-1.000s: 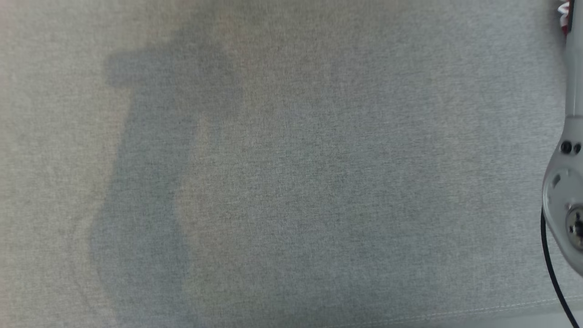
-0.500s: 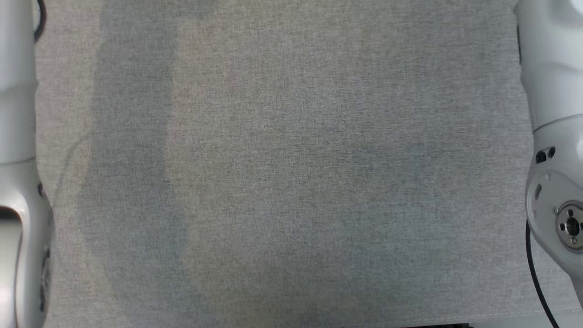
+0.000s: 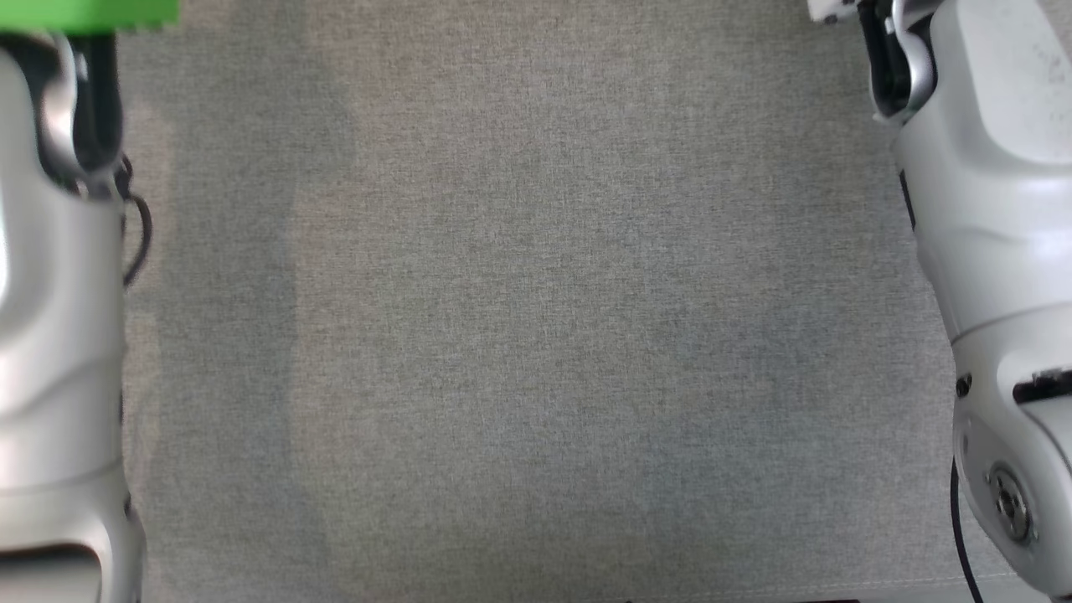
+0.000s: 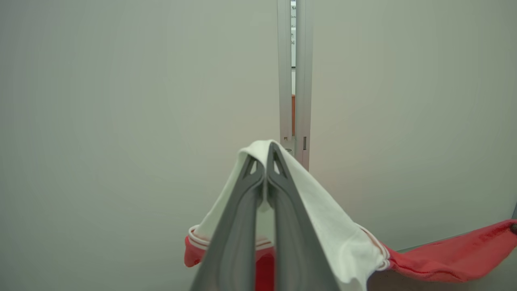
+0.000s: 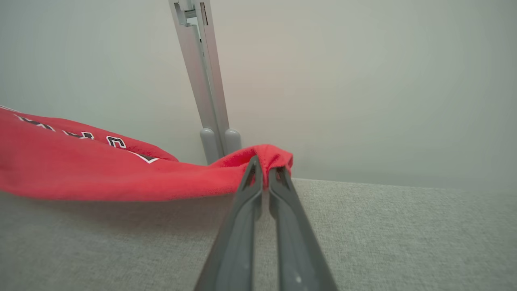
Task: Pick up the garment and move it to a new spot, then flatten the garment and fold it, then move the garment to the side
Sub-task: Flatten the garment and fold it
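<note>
Head camera has shifted since a second ago: then just the right forearm at the right edge, now left forearm [image 3: 50, 335] and right forearm [image 3: 1005, 209] flank the bare grey fabric surface [image 3: 536, 335]. Green strip [image 3: 84, 12] at top left corner.

Left gripper [image 4: 262, 155]: fingers pressed together, clamped on a white part of the garment [image 4: 323, 210]. White cloth drapes over the tips and down both sides, striped trim at its hem. Red body of the garment runs off to that view's right edge.

Right gripper [image 5: 266, 165]: fingers together, pinching a red edge of the garment [image 5: 80, 173] right at the tips. Cloth stretches away to that view's left, black-and-white lettering on it, shadow under it on the grey surface [image 5: 404, 234]. Can't tell if the sagging part touches.

Pale wall and a metal post [image 5: 202, 81] behind, post [image 4: 294, 81] also behind the left gripper.
</note>
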Controlling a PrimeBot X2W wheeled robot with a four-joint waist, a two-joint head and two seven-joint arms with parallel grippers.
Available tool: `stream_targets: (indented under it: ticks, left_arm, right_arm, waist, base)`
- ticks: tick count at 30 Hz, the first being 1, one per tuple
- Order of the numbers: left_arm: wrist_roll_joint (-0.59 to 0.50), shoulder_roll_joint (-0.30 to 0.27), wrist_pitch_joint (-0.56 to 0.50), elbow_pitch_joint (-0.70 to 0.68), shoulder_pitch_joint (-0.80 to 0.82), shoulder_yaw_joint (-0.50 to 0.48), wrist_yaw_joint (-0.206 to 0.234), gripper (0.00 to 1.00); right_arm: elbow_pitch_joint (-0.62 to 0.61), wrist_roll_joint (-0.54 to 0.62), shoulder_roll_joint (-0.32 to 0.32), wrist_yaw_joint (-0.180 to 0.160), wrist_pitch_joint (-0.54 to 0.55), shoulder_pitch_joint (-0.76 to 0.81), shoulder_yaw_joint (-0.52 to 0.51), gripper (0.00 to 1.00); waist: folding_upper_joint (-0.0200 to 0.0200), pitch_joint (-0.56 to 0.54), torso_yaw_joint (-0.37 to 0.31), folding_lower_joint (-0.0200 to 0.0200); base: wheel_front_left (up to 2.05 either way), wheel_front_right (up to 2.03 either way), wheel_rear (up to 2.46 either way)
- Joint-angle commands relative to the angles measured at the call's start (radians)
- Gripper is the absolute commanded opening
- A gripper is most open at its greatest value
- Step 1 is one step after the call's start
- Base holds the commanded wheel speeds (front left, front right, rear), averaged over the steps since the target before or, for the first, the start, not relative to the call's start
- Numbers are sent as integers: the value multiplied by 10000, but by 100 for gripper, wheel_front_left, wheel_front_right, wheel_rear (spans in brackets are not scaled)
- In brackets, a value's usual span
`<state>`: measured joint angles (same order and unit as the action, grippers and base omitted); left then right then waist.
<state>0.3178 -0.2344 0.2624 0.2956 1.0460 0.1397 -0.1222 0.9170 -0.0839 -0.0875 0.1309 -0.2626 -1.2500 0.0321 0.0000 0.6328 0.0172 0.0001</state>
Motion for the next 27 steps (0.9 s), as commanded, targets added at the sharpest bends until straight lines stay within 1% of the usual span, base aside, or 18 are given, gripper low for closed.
stream_targets:
  ticks: [1, 4, 9, 12, 18, 21, 27]
  left_arm:
    - [168, -83, 28, -351, -571, -71, -20, 0]
    - [372, -37, 28, -1038, -1778, -43, -51, 0]
    - [479, 332, 27, -1888, -4103, -45, -65, 0]
    - [398, 644, 28, -2192, -5393, -111, -70, 0]
    - [485, 1189, 27, -2257, -7631, -81, -69, 0]
    - [538, 1354, 27, -2126, -8757, 60, -80, 0]
    - [697, 1478, 27, -2027, -10057, 215, -86, 0]
  right_arm:
    - [-298, -344, -131, -5, -27, 421, 181, 0]
    - [-893, -938, -426, -5, -25, 1253, 544, 0]
    - [-1920, -1801, -680, -5, -28, 2962, 687, 0]
    - [-2475, -2165, -621, -5, -28, 4035, 614, 0]
    - [-3295, -2633, -388, -5, -28, 6106, 355, 0]
    - [-3763, -2843, -275, -5, -27, 7302, 60, 0]
    - [-4190, -3077, -186, -5, -28, 8908, -178, 0]
  waist:
    - [0, -434, -21, -1]
    - [0, -801, 46, -1]
    - [0, -1590, 224, -1]
    - [0, -2123, 262, -1]
    - [0, -3216, 316, -1]
    - [0, -3844, 326, -1]
    - [0, -4586, 390, -1]
  base:
    - [0, 0, 0]
    - [0, 0, 0]
    - [0, 0, 0]
    - [0, 0, 0]
    - [0, 0, 0]
    - [0, 0, 0]
    - [0, 0, 0]
